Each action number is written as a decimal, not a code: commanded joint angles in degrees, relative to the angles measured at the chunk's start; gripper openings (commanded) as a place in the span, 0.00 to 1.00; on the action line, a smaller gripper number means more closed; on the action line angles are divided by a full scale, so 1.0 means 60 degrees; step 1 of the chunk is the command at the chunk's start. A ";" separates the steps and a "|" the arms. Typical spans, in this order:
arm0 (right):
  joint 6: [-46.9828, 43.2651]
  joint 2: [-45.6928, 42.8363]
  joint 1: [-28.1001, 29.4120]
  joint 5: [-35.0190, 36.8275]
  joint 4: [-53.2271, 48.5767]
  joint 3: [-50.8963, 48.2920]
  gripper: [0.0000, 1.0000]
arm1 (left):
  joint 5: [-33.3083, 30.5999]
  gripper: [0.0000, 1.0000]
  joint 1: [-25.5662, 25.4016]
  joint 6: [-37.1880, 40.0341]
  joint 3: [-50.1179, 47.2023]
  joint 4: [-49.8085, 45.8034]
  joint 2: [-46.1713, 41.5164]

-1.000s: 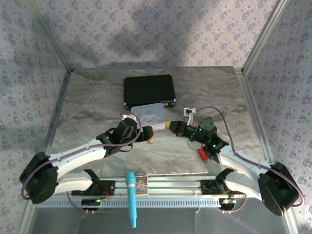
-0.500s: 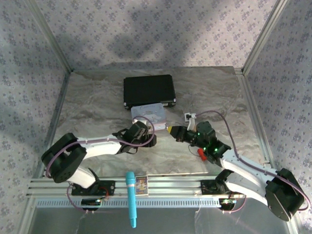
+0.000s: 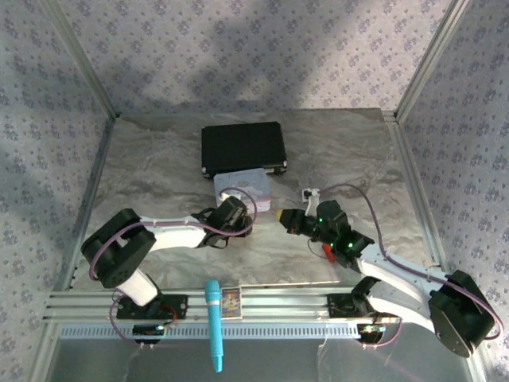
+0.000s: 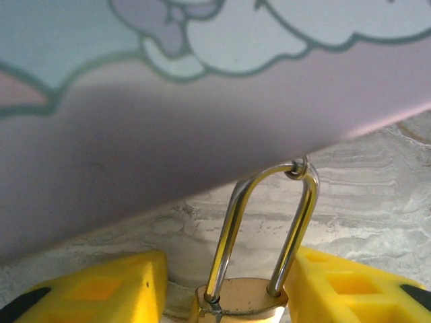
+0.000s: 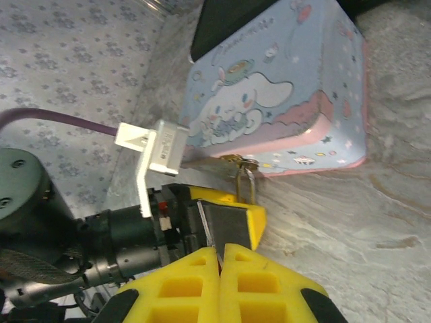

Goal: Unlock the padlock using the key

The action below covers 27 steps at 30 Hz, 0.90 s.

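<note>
Padlock (image 4: 242, 297) sits inside L claw (image 4: 229, 269), grip unconfirmable; R claw (image 5: 219, 252) clenched: steady body, square keyway to it before key insertion.

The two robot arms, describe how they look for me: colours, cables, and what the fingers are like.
Both arms have white links between bulky black joints, with a purple cable running along each. The left gripper and the right gripper end in bright yellow plastic fingers with square cut-out pockets and black bases. The right wrist carries small green lights and a white connector bracket.
</note>
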 commanded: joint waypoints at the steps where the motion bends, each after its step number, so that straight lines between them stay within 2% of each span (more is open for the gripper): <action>1: -0.0105 0.0196 0.0030 0.0220 -0.0025 -0.0131 0.00 | 0.0445 0.45 -0.0203 -0.0242 0.0244 0.0891 0.0565; 5: -0.0052 0.0459 0.0044 0.0233 0.0062 -0.0140 0.00 | 0.0390 0.27 -0.0254 -0.0650 0.0223 0.0921 0.0530; 8: 0.0108 0.0646 0.0052 0.0226 0.0215 -0.0218 0.00 | 0.0331 0.21 -0.0259 -0.1204 0.0071 0.1094 0.0412; 19: 0.1372 0.1903 0.0245 0.0318 0.1292 -0.0459 0.00 | 0.0281 0.13 -0.0288 -0.4108 -0.0697 0.2239 -0.0155; 27: 0.3440 0.4010 0.0476 -0.0704 0.4005 -0.0512 0.00 | -0.0343 0.11 -0.0341 -0.5712 -0.1061 0.2903 -0.0747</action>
